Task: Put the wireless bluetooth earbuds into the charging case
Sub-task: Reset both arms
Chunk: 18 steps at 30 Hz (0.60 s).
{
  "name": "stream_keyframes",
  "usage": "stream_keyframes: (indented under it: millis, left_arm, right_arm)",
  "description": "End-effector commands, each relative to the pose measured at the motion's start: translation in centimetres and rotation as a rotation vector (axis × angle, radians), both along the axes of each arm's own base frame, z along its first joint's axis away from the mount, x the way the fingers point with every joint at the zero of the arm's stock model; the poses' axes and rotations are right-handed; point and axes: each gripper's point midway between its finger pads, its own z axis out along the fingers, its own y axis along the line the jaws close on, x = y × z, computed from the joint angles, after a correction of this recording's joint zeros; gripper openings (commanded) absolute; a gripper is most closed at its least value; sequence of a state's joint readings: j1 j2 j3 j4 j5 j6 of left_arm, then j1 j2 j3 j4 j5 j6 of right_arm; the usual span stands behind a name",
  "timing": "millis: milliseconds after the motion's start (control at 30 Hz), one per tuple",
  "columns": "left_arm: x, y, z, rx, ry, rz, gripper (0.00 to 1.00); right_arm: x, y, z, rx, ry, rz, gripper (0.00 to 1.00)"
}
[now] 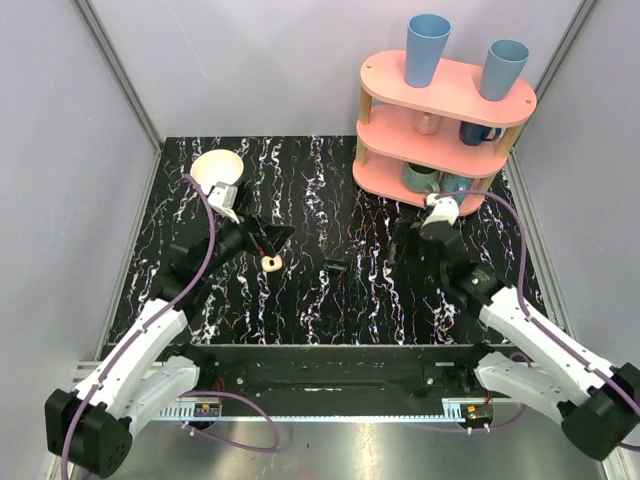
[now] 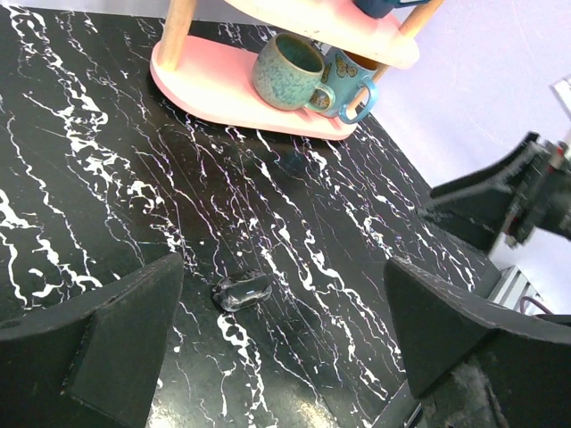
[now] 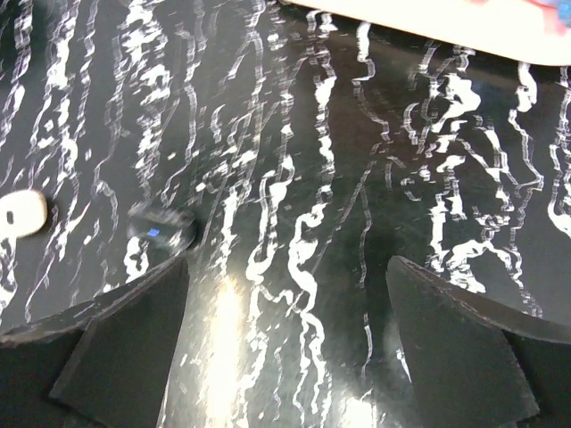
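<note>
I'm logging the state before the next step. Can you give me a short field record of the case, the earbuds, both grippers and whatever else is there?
charging case: small dark glossy capsule-shaped case, lying on the black marbled table between the two grippers
earbuds: cannot make out
other item: small cream rounded object with a darker centre, on the table, apart from the case
left gripper: open, empty
right gripper: open, empty
background: cream bowl; pink tiered shelf with blue cups and mugs
</note>
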State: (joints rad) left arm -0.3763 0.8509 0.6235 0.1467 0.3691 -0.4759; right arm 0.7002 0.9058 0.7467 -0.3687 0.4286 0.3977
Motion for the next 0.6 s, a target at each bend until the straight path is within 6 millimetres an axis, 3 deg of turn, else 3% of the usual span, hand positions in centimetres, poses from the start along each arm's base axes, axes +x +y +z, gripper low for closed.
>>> stream_keyframes:
  millis: [0, 200, 267, 300, 367, 567]
  left_arm:
    - [-0.3, 1.3, 1.2, 0.01, -0.029, 0.054, 0.99]
    - [-0.5, 2.9, 2.1, -0.008, -0.048, 0.145, 0.99]
    - [-0.7, 3.4, 2.3, -0.013, -0.051, 0.176, 0.99]
    - [-0.7, 3.6, 2.2, -0.006, -0.051, 0.182, 0.99]
    - [-0.8, 3.9, 2.4, -0.004, -0.065, 0.195, 0.99]
    - [-0.6, 4.7, 2.4, -0.009, -0.087, 0.24, 0.99]
  right_arm:
    - [2.9, -1.5, 0.2, 0.131, 0.077, -0.018, 1.0]
    - [7.2, -8.3, -2.6, 0.221, 0.128, -0.253, 1.0]
    - [8.3, -11.7, -2.7, 0.174, 0.062, -0.413, 1.0]
    - [8.2, -12.7, -3.4, 0.14, 0.055, -0.455, 1.0]
    - [8.6, -14.7, -2.8, 0.077, -0.019, -0.533, 1.0]
    - [8.7, -17.1, -3.9, -0.037, -0.115, -0.599, 1.0]
